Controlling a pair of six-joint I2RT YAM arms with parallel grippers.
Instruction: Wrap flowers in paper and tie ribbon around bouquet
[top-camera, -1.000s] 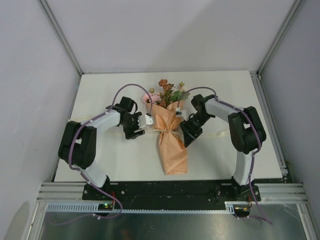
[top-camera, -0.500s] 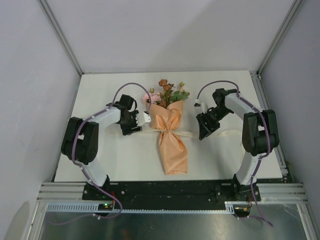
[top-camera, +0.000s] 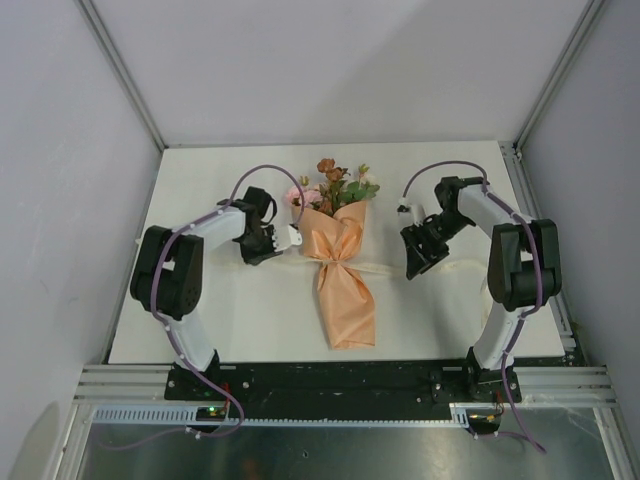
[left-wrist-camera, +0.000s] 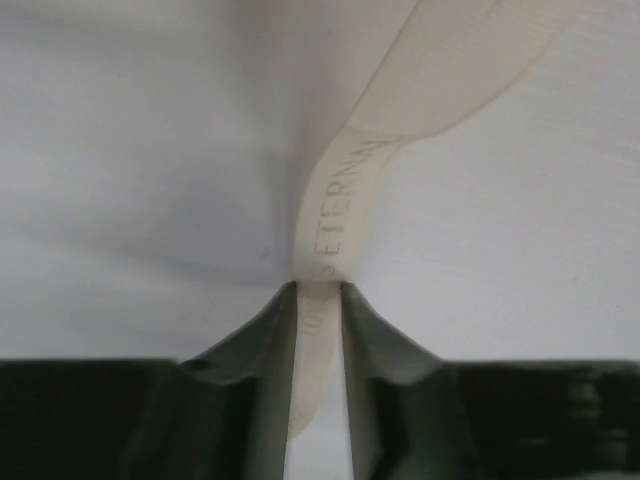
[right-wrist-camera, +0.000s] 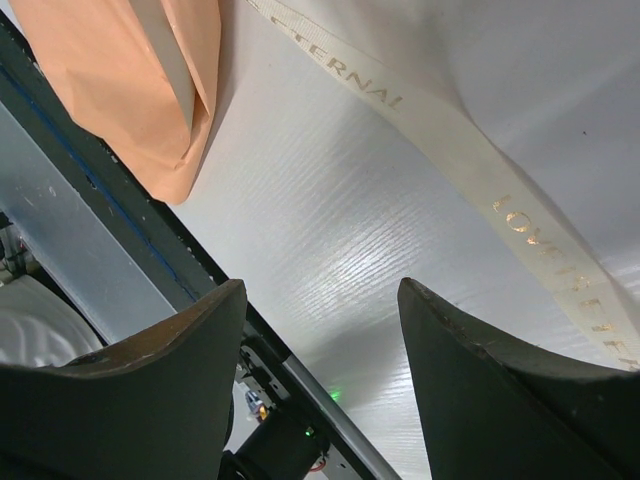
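Note:
The bouquet (top-camera: 340, 270) lies in the middle of the table, its peach-orange paper (top-camera: 346, 300) pinched at the waist, the flowers (top-camera: 335, 187) pointing to the far side. A cream ribbon (top-camera: 385, 268) runs across the waist and out to both sides. My left gripper (top-camera: 290, 238) sits just left of the bouquet. In the left wrist view its jaws (left-wrist-camera: 318, 290) are shut on the ribbon (left-wrist-camera: 345, 200), which lies face up between the tips. My right gripper (top-camera: 412, 268) hovers to the right of the bouquet. It (right-wrist-camera: 322, 288) is open and empty, above the printed ribbon (right-wrist-camera: 480, 170) and beside the paper (right-wrist-camera: 130, 80).
The white table (top-camera: 230, 310) ends at a black rail (top-camera: 340, 378) by the arm bases. Grey walls and metal frame posts (top-camera: 125, 80) close in the left, right and far sides.
My right arm has pulled away from the bouquet to the right, jaws still open. My left gripper has narrowed its jaws onto the ribbon and shifted slightly to the left.

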